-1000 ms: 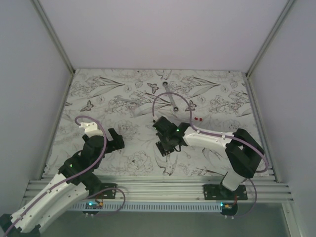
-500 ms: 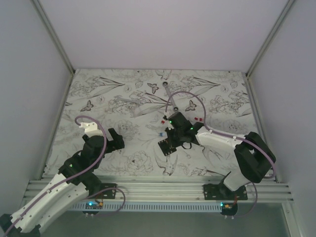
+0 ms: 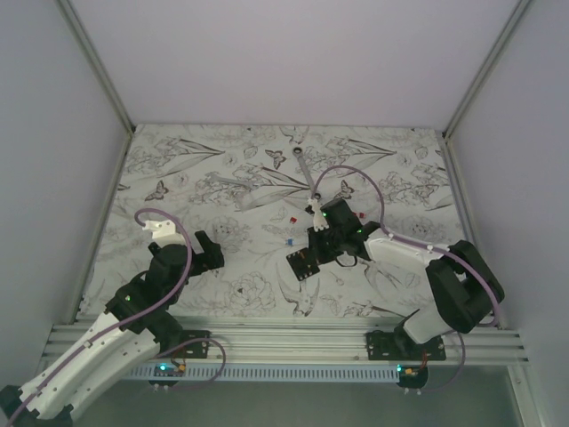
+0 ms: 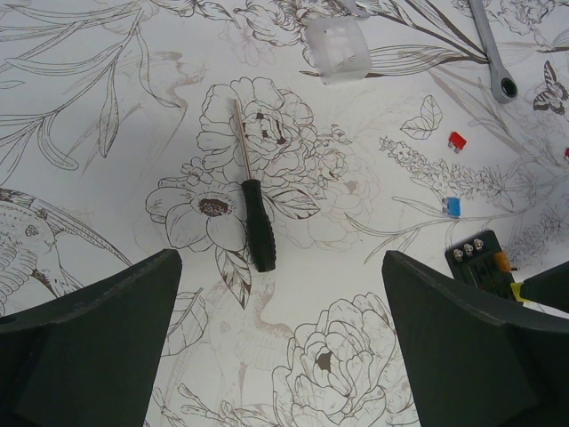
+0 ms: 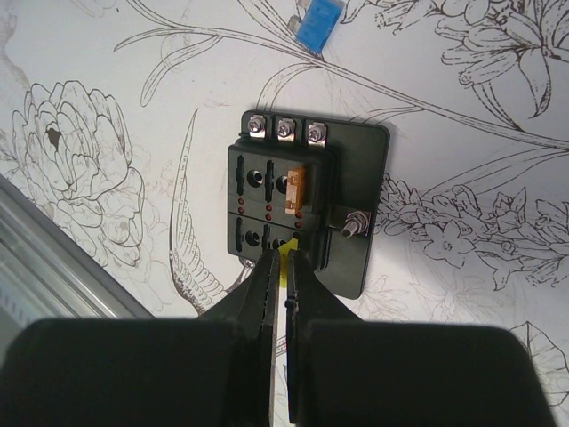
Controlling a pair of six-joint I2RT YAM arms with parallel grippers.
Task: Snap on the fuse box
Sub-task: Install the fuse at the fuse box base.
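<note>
Quick status from us: the right end effector (image 5: 282, 260) is clenched on a thin yellow piece (image 5: 282, 272), and we only see a sliver of it between the fingers; the tips sit right at the near edge of the fuse box (image 5: 293, 205), touching or a hair off, we can't tell which; the box lies flat on the tabletop (image 5: 133, 53) straight ahead of those tips, with its black base plate sticking out to the right; its slots are exposed on top, with one orange fuse (image 5: 298, 185) seated in an upper slot just beyond the tips; three screw terminals (image 5: 284, 129) line the box's far edge; further out past the box, a loose blue fuse (image 5: 320, 22) lies on the floral print

Over on the other side, the left end effector (image 4: 284, 351) is released, fingers spread wide with only tabletop between them; straight ahead of it lies a black-handled screwdriver (image 4: 258, 233), shaft pointing away; far ahead and slightly right we see a clear plastic cover (image 4: 338, 49), lying well apart from the fuse box; off to the far right of that cover there's a ratchet wrench (image 4: 494, 58), and a red fuse (image 4: 457, 140) lies nearer in on the same side; from this end effector the fuse box sits ahead and to the right, right beside the other arm
</note>
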